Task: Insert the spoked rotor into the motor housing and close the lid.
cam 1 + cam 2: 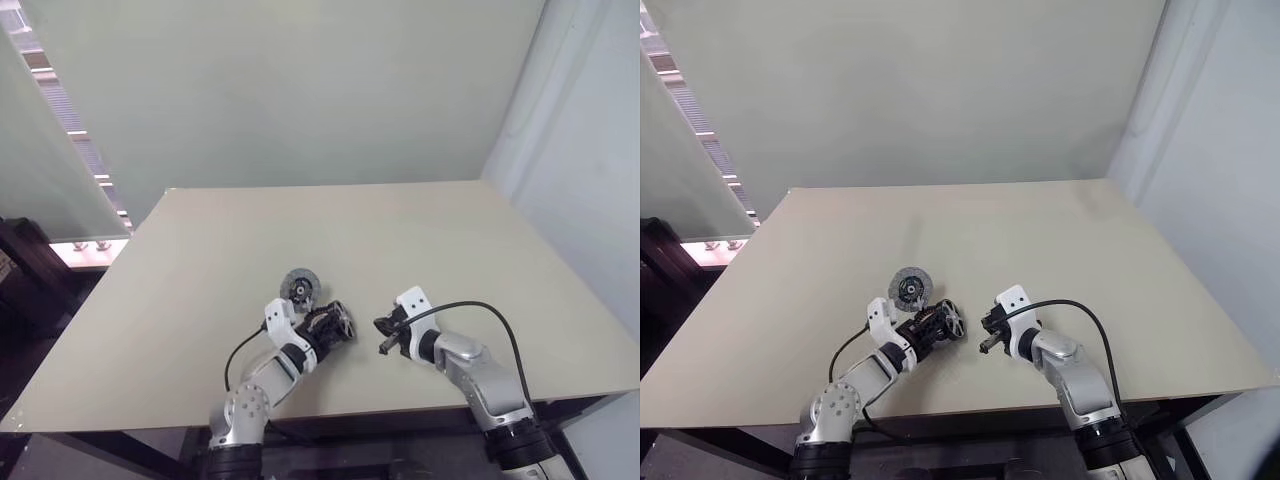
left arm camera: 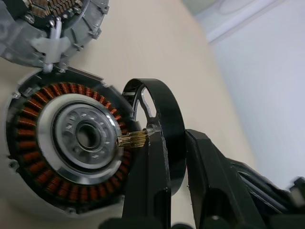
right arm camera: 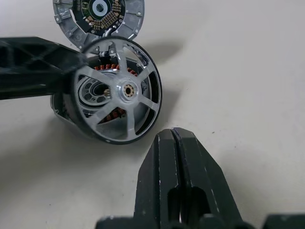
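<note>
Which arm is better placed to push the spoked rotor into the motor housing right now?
The left. Its gripper already clamps the spoked rotor by the rim, held right in front of the motor housing with its shaft near the silvery centre. The right gripper sits beside them, jaws shut and empty.

the round motor housing (image 2: 71, 152) has bare metal with glossy copper-coloured windings and a polished silvery centre. the black-rimmed spoked rotor (image 3: 119, 93) has smooth, satin grey metal spokes and a brassy gear tip. the beige table (image 1: 400, 240) looks matt and smooth.
</note>
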